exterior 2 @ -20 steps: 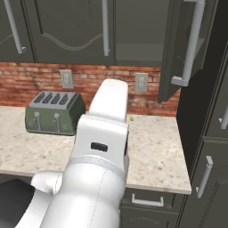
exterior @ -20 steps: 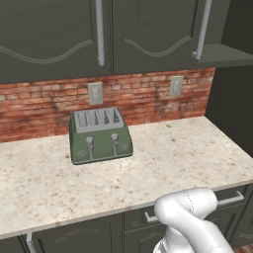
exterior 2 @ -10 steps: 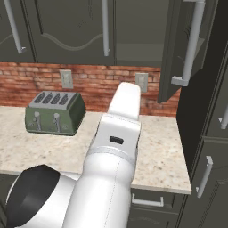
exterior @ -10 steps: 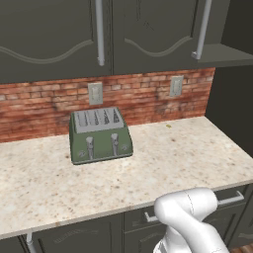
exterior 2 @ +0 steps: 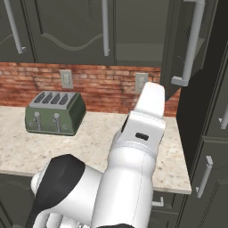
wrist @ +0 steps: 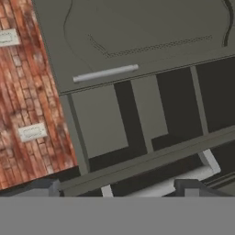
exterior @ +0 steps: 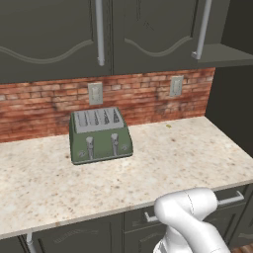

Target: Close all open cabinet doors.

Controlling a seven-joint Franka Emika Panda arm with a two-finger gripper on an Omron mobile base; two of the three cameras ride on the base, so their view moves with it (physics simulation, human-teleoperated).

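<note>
The open cabinet door (exterior 2: 174,40) swings out from the wall at the right, its grey bar handle (exterior 2: 194,40) facing left. The bare cabinet inside (exterior 2: 138,31) shows beside it. Left of that, two cabinet doors (exterior: 49,39) (exterior: 153,34) are shut. My forearm (exterior 2: 149,107) reaches up toward the open cabinet and hides the gripper in the right base view. In the hand view, which is rolled sideways, my gripper (wrist: 117,187) is open with nothing between its fingertips (wrist: 43,186). It faces the cabinet's shelves (wrist: 147,114) and a shut door (wrist: 137,36). A pale bar (wrist: 160,186) lies close above the tips.
A green toaster (exterior: 100,136) stands on the speckled counter (exterior: 173,158) against the brick wall (exterior: 39,104), with two outlets (exterior: 95,93) above. Tall dark cabinets (exterior 2: 209,147) close off the right end. Drawers and low doors (exterior: 74,237) run under the counter.
In the right base view my forearm has swung from the middle to the right and risen toward the open cabinet. The doors and toaster stay as they were.
</note>
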